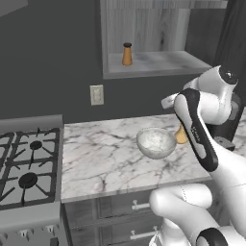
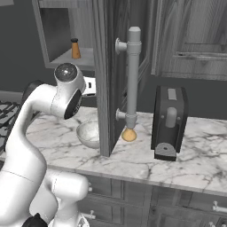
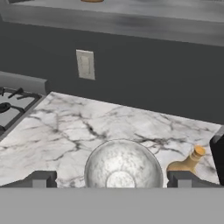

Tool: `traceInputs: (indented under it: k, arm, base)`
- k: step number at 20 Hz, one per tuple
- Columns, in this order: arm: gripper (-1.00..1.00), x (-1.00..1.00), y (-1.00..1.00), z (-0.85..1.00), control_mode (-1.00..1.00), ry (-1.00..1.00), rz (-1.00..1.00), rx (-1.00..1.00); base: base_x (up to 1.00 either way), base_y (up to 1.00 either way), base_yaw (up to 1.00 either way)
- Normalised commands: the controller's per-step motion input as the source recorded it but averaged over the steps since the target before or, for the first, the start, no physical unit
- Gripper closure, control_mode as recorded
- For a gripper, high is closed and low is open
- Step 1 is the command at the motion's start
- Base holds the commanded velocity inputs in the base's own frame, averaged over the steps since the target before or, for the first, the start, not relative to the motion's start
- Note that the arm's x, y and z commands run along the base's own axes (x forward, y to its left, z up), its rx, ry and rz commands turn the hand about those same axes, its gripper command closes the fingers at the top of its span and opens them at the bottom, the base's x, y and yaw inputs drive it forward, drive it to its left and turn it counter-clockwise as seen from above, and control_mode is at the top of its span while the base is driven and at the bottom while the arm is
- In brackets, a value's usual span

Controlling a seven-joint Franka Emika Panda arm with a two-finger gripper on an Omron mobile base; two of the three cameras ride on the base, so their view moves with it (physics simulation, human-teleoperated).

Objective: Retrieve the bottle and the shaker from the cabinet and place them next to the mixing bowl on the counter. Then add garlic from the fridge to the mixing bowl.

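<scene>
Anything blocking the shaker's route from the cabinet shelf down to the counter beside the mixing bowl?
Nothing visible. The shaker stands alone at the cabinet niche's open front; bare counter lies left of the mixing bowl, the bottle on its right.

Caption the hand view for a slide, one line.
Open fingers hover over the bowl on the counter, bottle beside it, stove at left.

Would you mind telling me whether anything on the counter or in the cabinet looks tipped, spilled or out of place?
Nothing stands out. The bottle stands upright beside the mixing bowl on the counter, and the shaker stands upright in the cabinet. No spills visible.
</scene>
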Motion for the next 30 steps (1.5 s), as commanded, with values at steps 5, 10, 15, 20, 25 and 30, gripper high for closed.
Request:
traceInputs:
  k: [5, 10, 15, 20, 25, 30]
  arm:
    - [-1.0, -0.23, 0.23, 0.44, -1.0, -0.03, 0.0, -0.04]
    - [-1.0, -0.13, 0.0, 0.51, -1.0, -0.06, 0.0, 0.01]
    - [-1.0, -0.08, 0.0, 0.58, -1.0, -0.06, 0.0, 0.06]
    - [-1.0, -0.03, 0.0, 0.42, -1.0, -0.06, 0.0, 0.04]
    - [-1.0, 0.0, 0.0, 0.24, -1.0, -0.06, 0.03, 0.07]
    - [-1.0, 0.0, 0.01, 0.15, -1.0, -0.01, 0.05, 0.07]
  base:
    - [0.0, 0.0, 0.0]
    - [0.0, 0.0, 0.0]
    - [0.0, 0.0, 0.0]
    - [0.0, 0.0, 0.0]
    - [0.0, 0.0, 0.0]
    - [0.0, 0.0, 0.0]
